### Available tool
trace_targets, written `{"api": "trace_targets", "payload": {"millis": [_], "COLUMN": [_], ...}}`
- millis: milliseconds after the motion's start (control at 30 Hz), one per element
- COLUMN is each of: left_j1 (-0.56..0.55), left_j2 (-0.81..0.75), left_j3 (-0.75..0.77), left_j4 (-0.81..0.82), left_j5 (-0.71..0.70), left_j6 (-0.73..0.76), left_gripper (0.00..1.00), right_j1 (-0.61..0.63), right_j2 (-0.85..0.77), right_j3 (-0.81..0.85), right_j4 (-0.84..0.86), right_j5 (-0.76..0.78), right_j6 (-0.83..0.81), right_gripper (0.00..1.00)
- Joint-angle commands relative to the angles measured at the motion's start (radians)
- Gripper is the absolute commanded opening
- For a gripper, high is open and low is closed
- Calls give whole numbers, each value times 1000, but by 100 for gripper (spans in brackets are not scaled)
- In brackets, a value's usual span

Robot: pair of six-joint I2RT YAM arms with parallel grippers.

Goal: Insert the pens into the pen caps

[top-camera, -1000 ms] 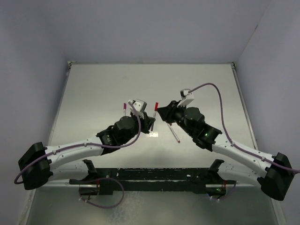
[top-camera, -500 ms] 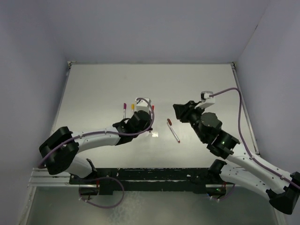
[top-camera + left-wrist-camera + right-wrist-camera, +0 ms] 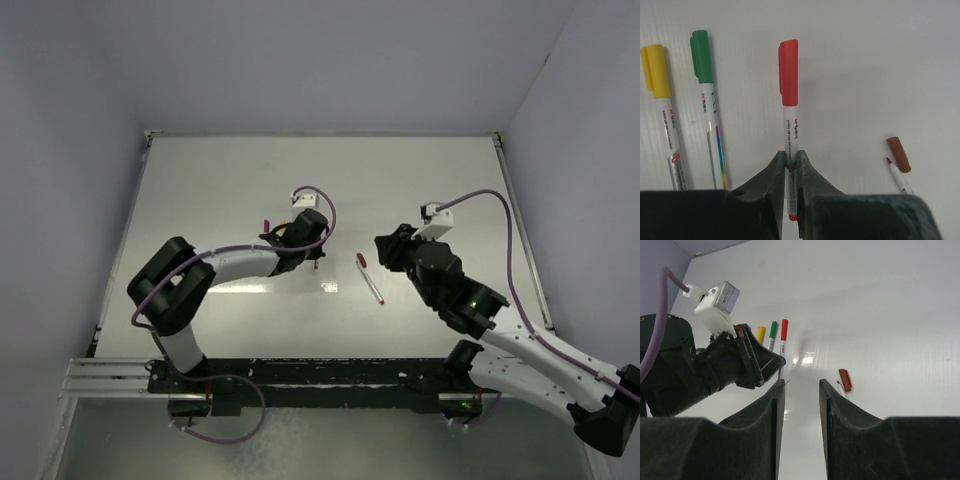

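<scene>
On the table (image 3: 200, 190), three capped pens lay side by side, capped ends toward the far edge: the left pen (image 3: 666, 125), the middle pen (image 3: 710, 112), and the right pen (image 3: 790, 107), flanked by the left gripper (image 3: 791, 157). Further right lay the uncapped pen (image 3: 374, 287), the loose cap (image 3: 361, 259) just beside its far tip.

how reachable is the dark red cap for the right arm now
Probably yes. The right gripper is open and empty, and the dark red cap lies just ahead of it beside the uncapped pen, nothing between. The left gripper, on the red-capped pen, sits aside.
</scene>
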Motion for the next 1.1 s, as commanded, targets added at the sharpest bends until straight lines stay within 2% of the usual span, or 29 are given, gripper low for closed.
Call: {"api": "trace_targets", "payload": {"millis": [0,200,267,400,500,700,833,900,1000,1067], "left_j1": [31,43,46,51,51,52,49,48,40,28], "left_j2": [51,78,86,98,94,22,-44,-79,-128,-156], "left_j3": [48,59,68,72,72,49,29,11,-17,-35], "left_j4": [-17,-20,-27,-33,-36,-12,7,20,31,30], "left_j5": [62,58,57,57,61,92,134,155,174,171], "left_j6": [-25,-13,-8,-4,-7,-4,-2,-2,-1,1], "left_gripper": [15,16,24,48,55,57,57,57,57,57], "right_j1": [0,0,0,0,0,-23,-39,-40,-40,-40], "right_j2": [30,69,76,101,120,182,262,304,385,435], "right_j3": [-3,4,1,3,9,23,34,43,69,90], "right_j4": [-21,-61,-58,-57,-60,-102,-126,-127,-163,-188], "right_j5": [27,39,42,47,55,44,-21,-66,-124,-137], "right_j6": [6,12,10,6,2,4,-14,-41,-75,-85], "right_gripper": [35,35,35,35,34,22,20,24,36,40]}}
